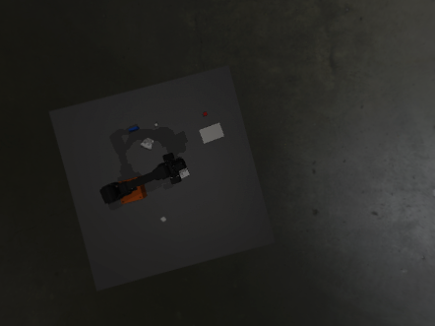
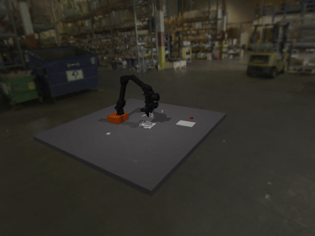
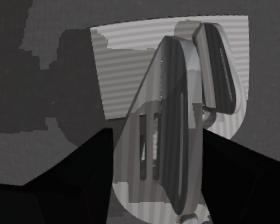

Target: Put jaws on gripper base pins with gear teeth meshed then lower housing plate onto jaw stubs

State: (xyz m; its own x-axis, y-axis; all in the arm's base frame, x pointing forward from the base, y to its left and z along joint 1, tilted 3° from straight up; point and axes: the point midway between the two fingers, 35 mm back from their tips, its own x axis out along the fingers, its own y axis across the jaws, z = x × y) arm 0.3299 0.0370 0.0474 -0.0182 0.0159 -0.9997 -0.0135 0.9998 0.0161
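Observation:
My gripper (image 1: 173,169) (image 2: 148,115) (image 3: 151,136) is shut on one grey-white jaw (image 3: 175,100), which stands on edge between the black fingers, over the gripper base. The pale gripper base (image 1: 184,173) (image 2: 147,125) (image 3: 122,60) lies below, partly under the arm's shadow. The other jaw (image 3: 218,70) is over the base's far right part in the wrist view. The held jaw and fingers hide much of the base; pin seating and tooth mesh cannot be told. A pale, irregular piece (image 1: 147,144), possibly the housing plate, lies apart from the base.
A white rectangle (image 1: 212,133) (image 2: 186,123) lies on the dark table, with a small red piece (image 1: 205,113) (image 2: 191,118) near it. A blue piece (image 1: 133,128) and small white pieces (image 1: 163,219) (image 1: 156,124) lie apart. The arm stands at the orange base block (image 1: 133,194) (image 2: 115,118).

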